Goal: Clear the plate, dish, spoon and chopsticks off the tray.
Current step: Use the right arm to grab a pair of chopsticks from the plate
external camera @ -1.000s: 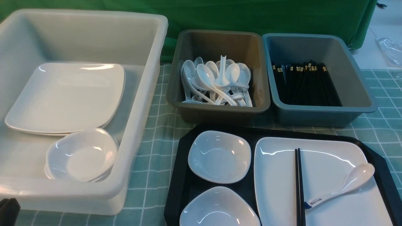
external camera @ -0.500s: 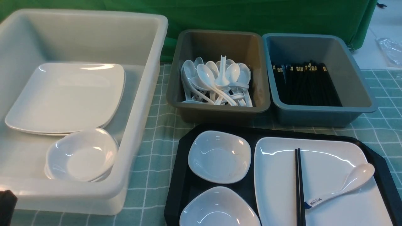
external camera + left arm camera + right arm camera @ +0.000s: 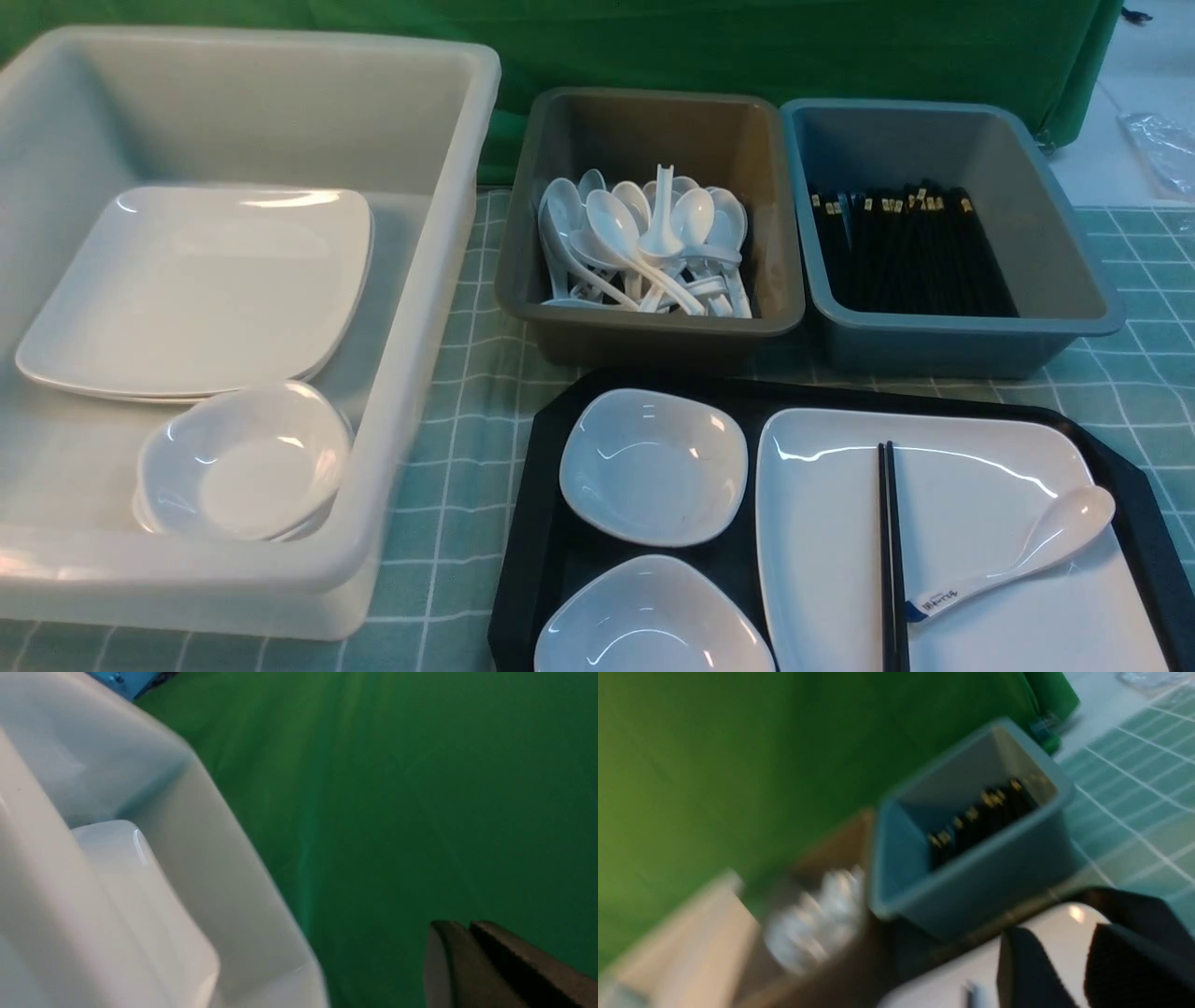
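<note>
Front view: the tray (image 3: 747, 390) sits on the tabletop (image 3: 457, 448), near right, fully loaded. The plate (image 3: 812, 560) fills its right part. The chopsticks (image 3: 890, 560) lie side by side across the plate, and the spoon (image 3: 1022, 558) lies on the plate just beside them, bowl toward the right rim. There are two small dishes on the tray's left part, the far dish (image 3: 653, 465) and the near dish (image 3: 652, 618).

Receiving bins are behind and to the left. The white tub (image 3: 411, 373) holds plates and dishes, the brown bin (image 3: 653, 331) spoons, and the blue bin (image 3: 934, 345) black chopsticks.

Neither arm shows in the front view. The left tool (image 3: 467, 928) has its fingers pressed together, with nothing between them, beside the white tub's corner. The right tool (image 3: 1064, 938) is blurred; its fingers are parted with a clear gap, empty, short of the tray's near side.

Progress, by judgement: no item of this tray is cleared. The plate, dishes, spoon and chopsticks are all left to move. The loose pieces on the plate likely go first.
</note>
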